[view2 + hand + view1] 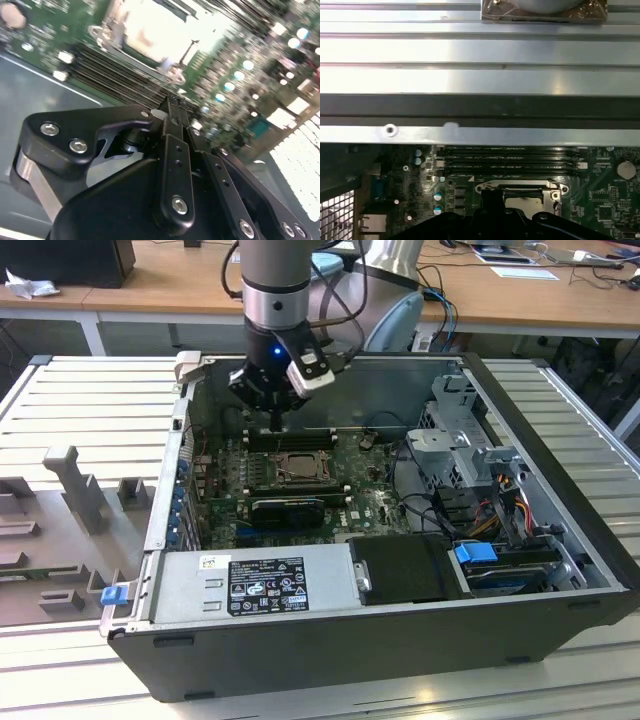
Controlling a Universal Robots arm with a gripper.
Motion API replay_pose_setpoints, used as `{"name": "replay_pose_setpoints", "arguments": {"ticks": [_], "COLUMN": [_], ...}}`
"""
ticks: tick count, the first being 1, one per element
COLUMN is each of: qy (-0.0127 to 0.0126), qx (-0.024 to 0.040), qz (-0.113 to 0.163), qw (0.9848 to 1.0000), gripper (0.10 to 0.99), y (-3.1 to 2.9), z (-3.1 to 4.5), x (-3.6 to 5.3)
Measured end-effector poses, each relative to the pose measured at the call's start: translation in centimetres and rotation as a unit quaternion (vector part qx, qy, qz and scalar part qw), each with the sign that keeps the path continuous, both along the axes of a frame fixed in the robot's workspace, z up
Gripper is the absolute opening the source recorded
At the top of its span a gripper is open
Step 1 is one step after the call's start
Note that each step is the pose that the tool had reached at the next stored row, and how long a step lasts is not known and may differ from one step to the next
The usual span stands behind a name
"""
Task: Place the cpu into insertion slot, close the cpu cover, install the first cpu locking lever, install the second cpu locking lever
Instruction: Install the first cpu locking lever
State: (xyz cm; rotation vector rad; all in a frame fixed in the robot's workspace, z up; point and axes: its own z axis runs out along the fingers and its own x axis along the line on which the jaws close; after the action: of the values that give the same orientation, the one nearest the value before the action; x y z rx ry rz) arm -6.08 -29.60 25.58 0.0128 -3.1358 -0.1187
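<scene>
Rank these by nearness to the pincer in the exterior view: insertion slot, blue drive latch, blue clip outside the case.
1. Insertion slot, just below the pincer.
2. Blue clip, outside the case, the exterior view's left.
3. Blue drive latch, front, the exterior view's right.

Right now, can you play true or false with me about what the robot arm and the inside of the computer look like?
1. The gripper hangs inside the open computer case. True.
2. The gripper is above the blue clip. False: it is over the motherboard, by the cpu cover.
3. The fingers are pressed together. True.
4. The cpu cover stands upright. False: it lies flat over the insertion slot.
5. The motherboard is green. True.
</scene>
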Motion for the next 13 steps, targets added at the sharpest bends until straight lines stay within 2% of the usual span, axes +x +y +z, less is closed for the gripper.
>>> {"name": "replay_pose_setpoints", "arguments": {"ticks": [2, 3, 4, 5, 6, 9, 13], "qy": [0.0002, 0.0002, 0.0003, 0.0003, 0.0002, 0.0006, 0.0007], "qx": [0.0005, 0.0038, 0.0118, 0.0268, 0.029, 0.029, 0.029], "qz": [0.0, 0.0, 0.0, 0.0, 0.0, 0.01, 0.017], "qw": [1.0, 1.0, 0.9999, 0.9996, 0.9996, 0.9995, 0.9994], "gripper": [0.106, 0.106, 0.106, 0.106, 0.106, 0.106, 0.106], "y": [0.0, -0.01, -0.01, -0.03, -0.03, -0.02, 0.16], "z": [-0.06, -0.06, -0.07, -0.11, -0.42, -1.24, -2.1], "x": [0.92, 1.27, 1.33, 1.34, 1.34, 1.55, 2.26]}}
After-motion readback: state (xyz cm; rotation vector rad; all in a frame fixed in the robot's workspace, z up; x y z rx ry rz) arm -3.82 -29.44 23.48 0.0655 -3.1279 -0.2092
